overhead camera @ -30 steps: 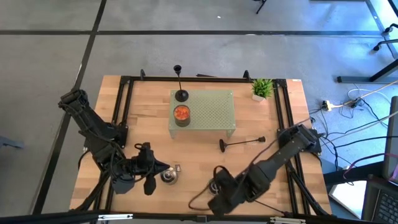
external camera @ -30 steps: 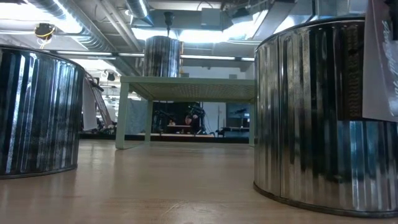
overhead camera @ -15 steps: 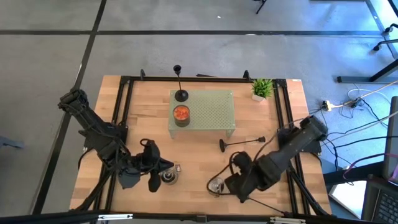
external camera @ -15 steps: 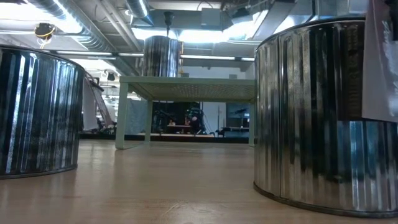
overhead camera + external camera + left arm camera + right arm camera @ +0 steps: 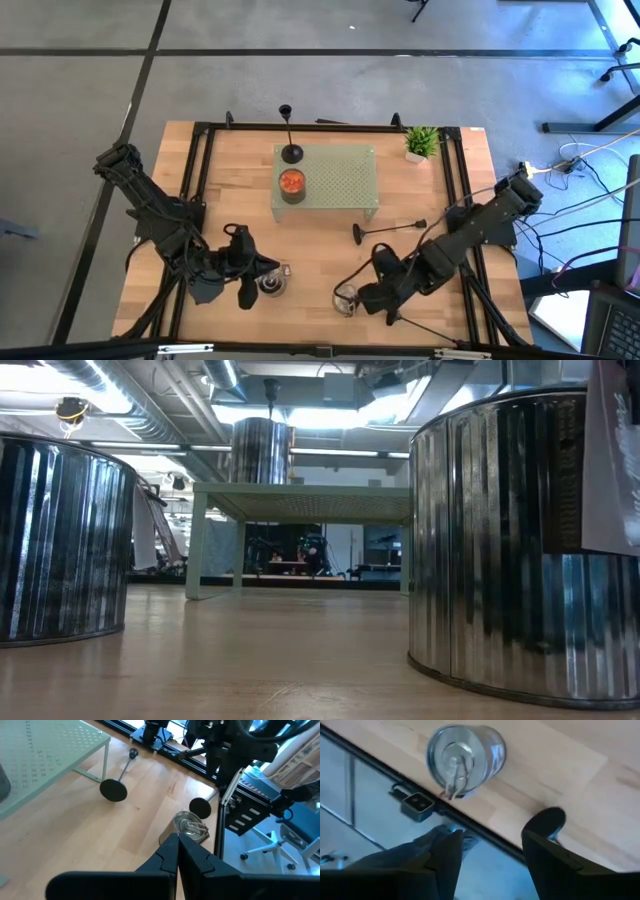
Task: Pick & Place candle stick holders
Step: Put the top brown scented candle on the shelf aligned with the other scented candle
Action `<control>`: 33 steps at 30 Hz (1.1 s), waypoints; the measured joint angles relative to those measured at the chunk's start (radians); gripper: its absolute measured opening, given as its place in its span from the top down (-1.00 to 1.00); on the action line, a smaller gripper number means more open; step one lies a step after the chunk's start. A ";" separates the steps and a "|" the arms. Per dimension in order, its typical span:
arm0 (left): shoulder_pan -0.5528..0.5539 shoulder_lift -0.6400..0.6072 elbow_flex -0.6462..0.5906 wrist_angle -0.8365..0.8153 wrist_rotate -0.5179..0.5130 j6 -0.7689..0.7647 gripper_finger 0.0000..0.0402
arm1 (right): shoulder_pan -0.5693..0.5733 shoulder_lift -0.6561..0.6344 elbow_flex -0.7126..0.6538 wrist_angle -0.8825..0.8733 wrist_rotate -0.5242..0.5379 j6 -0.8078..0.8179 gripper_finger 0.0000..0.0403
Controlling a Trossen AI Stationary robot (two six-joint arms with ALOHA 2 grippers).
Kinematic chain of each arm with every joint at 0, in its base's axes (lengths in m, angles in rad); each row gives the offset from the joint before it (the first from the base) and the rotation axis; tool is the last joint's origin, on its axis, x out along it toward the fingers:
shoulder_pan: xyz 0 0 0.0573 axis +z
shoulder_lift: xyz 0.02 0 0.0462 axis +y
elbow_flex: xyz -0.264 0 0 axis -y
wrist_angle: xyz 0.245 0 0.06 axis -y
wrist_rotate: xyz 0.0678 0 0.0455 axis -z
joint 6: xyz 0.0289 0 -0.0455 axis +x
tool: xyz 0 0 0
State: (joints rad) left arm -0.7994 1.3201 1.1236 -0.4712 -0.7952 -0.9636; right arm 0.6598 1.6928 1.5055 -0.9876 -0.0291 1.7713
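One black candle stick holder (image 5: 289, 140) stands upright by its base on the far left corner of the green stand (image 5: 345, 180). A second holder (image 5: 388, 230) lies on its side on the table right of the stand. Only the round base (image 5: 544, 822) of a third shows, past one of my right gripper's (image 5: 370, 295) fingers; that gripper is part open above this holder near the table's front edge, beside a silver can (image 5: 345, 300). My left gripper (image 5: 243, 290) hovers shut at the front left, next to another silver can (image 5: 270, 285). My right gripper comes at the third holder slanting down from the right. The holder lies on the table below the fingertips, its stem running back behind one finger (image 5: 547, 862). The gripper isn't holding it.
An orange-topped can (image 5: 291, 185) sits on the stand beside the upright holder. A small potted plant (image 5: 421, 142) is at the far right corner. A black frame (image 5: 200, 200) rims the table. Bare wood lies between the stand and the near cans.
My right gripper has moved toward the table's right edge and a little down, rolling its wrist, with nothing in it. The silver can near the front edge, covered by the gripper a second ago, now shows beside it.
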 joint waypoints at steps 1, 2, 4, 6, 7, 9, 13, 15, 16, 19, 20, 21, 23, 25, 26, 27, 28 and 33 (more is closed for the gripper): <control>0.000 0.000 0.000 0.000 0.000 0.000 0.99 | 0.000 0.000 0.002 0.007 -0.002 0.013 -0.04; 0.000 0.000 0.000 0.000 0.000 0.000 0.99 | 0.000 0.000 0.004 0.018 0.001 0.020 -0.04; 0.000 0.000 0.000 0.000 0.000 0.000 0.99 | 0.000 0.003 0.003 0.013 0.021 0.032 -0.04; 0.000 0.000 0.000 0.000 -0.003 0.001 0.99 | -0.003 0.003 0.003 0.013 0.033 0.045 -0.04; 0.001 0.000 0.000 0.001 -0.004 0.001 0.99 | -0.006 0.004 0.003 0.013 0.033 0.047 -0.04; 0.003 0.000 0.000 0.001 -0.008 0.001 0.99 | -0.015 0.017 0.003 0.017 0.033 0.046 -0.04; 0.003 0.000 0.000 0.001 -0.018 0.001 0.99 | -0.042 0.065 0.003 0.065 -0.017 -0.003 -0.04; 0.003 0.000 0.000 0.003 -0.019 0.001 0.99 | -0.054 0.092 0.003 0.084 -0.052 -0.027 -0.04; 0.003 0.000 0.000 0.004 -0.018 0.001 0.99 | -0.058 0.100 0.003 0.087 -0.060 -0.029 -0.04; 0.003 0.000 0.000 0.004 -0.018 0.001 0.99 | -0.062 0.102 0.003 0.090 -0.047 -0.030 -0.04; 0.002 0.000 0.000 0.004 -0.018 0.001 0.99 | -0.063 0.102 0.003 0.089 -0.030 -0.029 -0.04; 0.001 0.000 0.000 0.004 -0.018 0.001 0.99 | -0.063 0.102 0.003 0.088 -0.014 -0.029 -0.04; 0.001 0.000 0.000 0.004 -0.018 0.001 0.99 | -0.069 0.102 0.003 0.089 0.001 -0.037 -0.04; 0.001 0.000 0.000 0.004 -0.018 0.001 0.99 | -0.075 0.106 0.003 0.089 0.003 -0.052 -0.04; 0.001 0.000 0.000 0.004 -0.018 0.001 0.99 | -0.079 0.111 0.003 0.091 0.002 -0.054 -0.04; 0.001 0.000 0.000 0.004 -0.018 0.004 0.99 | -0.080 0.115 0.003 0.090 0.003 -0.057 -0.04; 0.001 0.000 0.000 0.004 -0.018 0.007 0.99 | -0.080 0.119 0.003 0.092 0.003 -0.060 -0.04; 0.001 0.000 0.000 0.004 -0.017 0.009 0.99 | -0.088 0.148 0.003 0.121 -0.024 -0.083 -0.04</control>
State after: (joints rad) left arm -0.7986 1.3205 1.1236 -0.4675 -0.8123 -0.9542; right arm 0.5721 1.8403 1.5085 -0.8664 -0.0532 1.6885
